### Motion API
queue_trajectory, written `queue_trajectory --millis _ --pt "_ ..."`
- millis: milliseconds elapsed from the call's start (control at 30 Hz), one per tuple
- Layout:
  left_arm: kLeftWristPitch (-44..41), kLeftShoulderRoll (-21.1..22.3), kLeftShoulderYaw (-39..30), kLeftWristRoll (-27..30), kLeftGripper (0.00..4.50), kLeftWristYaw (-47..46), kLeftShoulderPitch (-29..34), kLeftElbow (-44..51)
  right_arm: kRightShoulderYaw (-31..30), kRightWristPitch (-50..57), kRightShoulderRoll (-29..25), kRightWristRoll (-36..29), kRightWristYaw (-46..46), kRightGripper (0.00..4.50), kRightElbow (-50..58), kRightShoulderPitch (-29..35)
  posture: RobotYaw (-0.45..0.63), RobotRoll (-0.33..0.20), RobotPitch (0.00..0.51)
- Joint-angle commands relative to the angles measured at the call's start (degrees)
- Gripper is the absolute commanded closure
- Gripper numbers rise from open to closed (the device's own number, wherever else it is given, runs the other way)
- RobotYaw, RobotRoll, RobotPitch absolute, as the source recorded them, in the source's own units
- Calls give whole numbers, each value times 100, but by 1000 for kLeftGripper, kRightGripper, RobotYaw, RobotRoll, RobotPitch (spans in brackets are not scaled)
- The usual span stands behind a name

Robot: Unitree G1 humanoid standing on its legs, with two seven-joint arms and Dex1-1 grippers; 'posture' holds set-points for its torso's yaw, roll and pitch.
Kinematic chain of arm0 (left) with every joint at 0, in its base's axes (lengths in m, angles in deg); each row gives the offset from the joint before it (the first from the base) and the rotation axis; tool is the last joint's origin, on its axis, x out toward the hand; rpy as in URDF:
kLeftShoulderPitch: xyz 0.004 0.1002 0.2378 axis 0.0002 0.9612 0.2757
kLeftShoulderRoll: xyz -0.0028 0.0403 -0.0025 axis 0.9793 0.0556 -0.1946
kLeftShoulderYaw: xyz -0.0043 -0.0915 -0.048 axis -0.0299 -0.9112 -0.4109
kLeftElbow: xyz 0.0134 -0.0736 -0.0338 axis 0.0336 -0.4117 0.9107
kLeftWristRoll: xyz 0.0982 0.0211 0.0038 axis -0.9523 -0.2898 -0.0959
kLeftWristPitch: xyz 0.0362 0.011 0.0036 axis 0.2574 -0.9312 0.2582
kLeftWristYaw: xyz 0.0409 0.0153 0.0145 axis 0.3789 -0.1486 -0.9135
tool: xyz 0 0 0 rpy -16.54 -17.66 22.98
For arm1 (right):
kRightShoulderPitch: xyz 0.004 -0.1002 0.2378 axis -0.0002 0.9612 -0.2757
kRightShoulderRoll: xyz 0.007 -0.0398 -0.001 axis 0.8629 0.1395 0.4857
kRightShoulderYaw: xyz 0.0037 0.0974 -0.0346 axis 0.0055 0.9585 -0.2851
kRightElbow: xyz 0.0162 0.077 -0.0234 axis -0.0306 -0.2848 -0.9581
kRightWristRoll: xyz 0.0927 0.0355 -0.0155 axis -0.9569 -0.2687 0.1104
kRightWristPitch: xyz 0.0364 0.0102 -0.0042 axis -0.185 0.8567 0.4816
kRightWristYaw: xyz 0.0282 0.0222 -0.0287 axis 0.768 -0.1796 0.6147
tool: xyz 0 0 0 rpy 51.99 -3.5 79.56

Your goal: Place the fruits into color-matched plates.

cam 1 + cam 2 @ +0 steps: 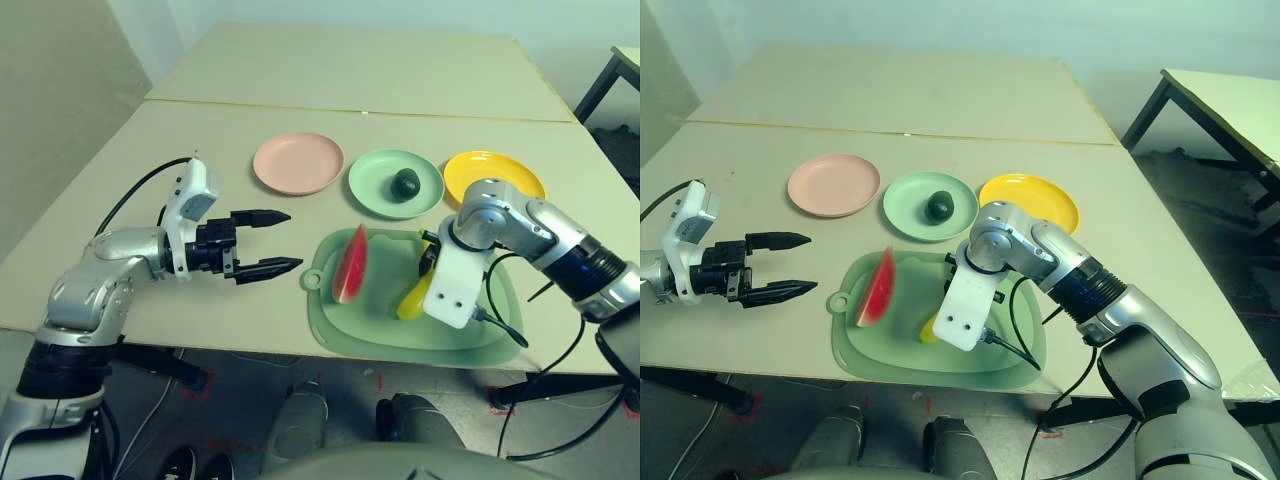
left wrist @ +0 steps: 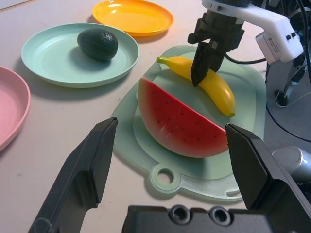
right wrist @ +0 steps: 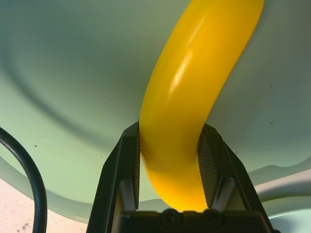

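No legible text anywhere (no labels, brands or numbers).

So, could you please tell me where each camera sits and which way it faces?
Head stereo pair: looks down at the table over both silver forearms.
Left wrist: faces watermelon between the left gripper's open fingers.
Right wrist: faces down; right gripper clamps the banana.
Shared: banana, cutting mat.

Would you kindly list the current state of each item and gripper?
Curved yellow toy banana: gripped, on mat.
Red watermelon wedge: on mat.
Dark green avocado: in mint green plate.
Salmon pink plate: empty.
Bright yellow plate: empty.
Left gripper: open.
Right gripper: shut on banana.
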Motion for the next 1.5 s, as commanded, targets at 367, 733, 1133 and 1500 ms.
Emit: queue_trajectory --millis 367,733,1133,1500 --pt "134 -122 190 -292 0 -95 -170 -261 345 -399 -159 -161 -348 2828 -3103 -1865 72 0 98" --pt "116 -99 306 -313 0 25 -16 -127 176 -387 333 1303 -2828 2828 -6193 -2618 76 0 104" --pt "158 -44 186 -264 0 32 183 -72 357 707 278 1602 -3969 2828 -6791 -2522 88 0 112" --pt "227 -39 201 -229 0 84 185 -114 407 1107 140 1695 -4304 1083 -6847 -2209 81 0 112"
